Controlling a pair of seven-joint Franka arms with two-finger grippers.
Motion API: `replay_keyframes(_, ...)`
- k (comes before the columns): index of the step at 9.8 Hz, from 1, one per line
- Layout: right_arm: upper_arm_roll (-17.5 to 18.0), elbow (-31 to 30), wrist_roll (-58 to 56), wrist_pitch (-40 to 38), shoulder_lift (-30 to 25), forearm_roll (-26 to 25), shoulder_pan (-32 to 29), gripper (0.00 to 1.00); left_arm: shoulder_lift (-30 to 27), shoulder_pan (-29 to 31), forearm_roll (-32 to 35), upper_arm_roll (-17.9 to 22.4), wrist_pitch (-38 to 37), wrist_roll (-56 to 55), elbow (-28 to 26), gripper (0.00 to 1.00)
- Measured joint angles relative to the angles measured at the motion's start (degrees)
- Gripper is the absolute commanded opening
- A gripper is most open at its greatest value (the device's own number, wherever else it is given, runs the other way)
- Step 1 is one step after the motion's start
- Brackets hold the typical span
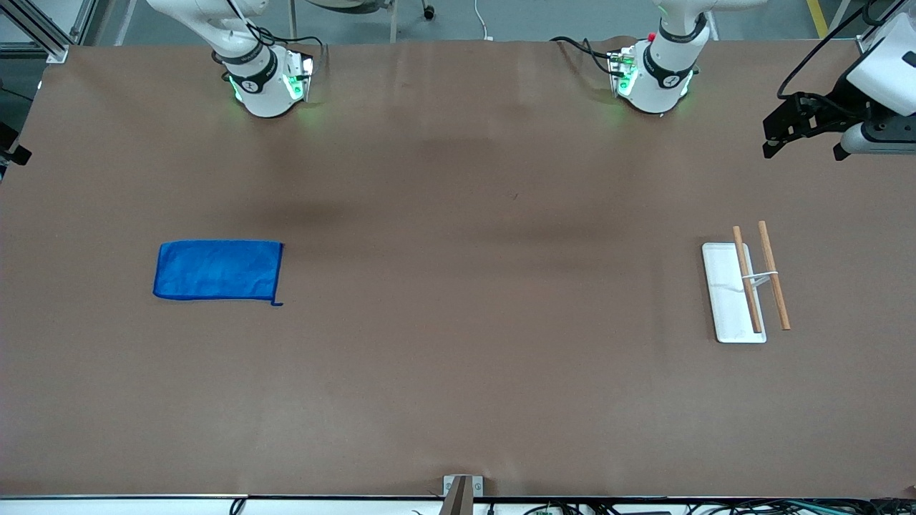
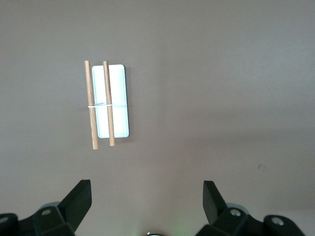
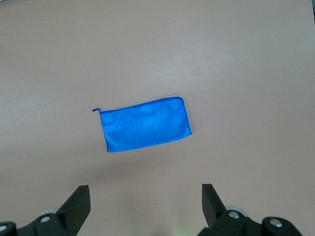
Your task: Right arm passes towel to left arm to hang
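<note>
- A brown desk (image 1: 458, 372) is filling the front view, with both arm bases standing along its 12 o'clock edge and grey floor showing above them.
- Toward 9 o'clock, at the right arm's end, the towel (image 1: 218, 270) is lying flat and folded into a neat rectangle, its small tag (image 1: 276, 304) poking out at the corner nearest the front camera.
- The right gripper (image 3: 145, 206) is hanging high over the desk with its fingers (image 3: 78, 201) spread wide and holding nothing; the towel (image 3: 145, 129) is lying well apart from it.
- Toward 3 o'clock, at the left arm's end, a white tray (image 1: 726, 300) is carrying two wooden rods (image 1: 773, 275).
- The left gripper (image 2: 146, 204) is waiting above that rack, fingers (image 2: 212, 199) wide apart and empty.
- The cloth is looking soft, light and limp, so it will likely droop once lifted; pinching a hemmed short edge or a corner seems the surest hold, leaving loose length for the handover.
</note>
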Motion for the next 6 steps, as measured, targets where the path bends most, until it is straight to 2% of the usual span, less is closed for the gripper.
replay_keyframes(6,0.1,-0.8,0.0,0.0,0.6,0.0,1.3,1.00,0.1,0.1,0.0,0.1,0.0,0.1,0.0,1.00)
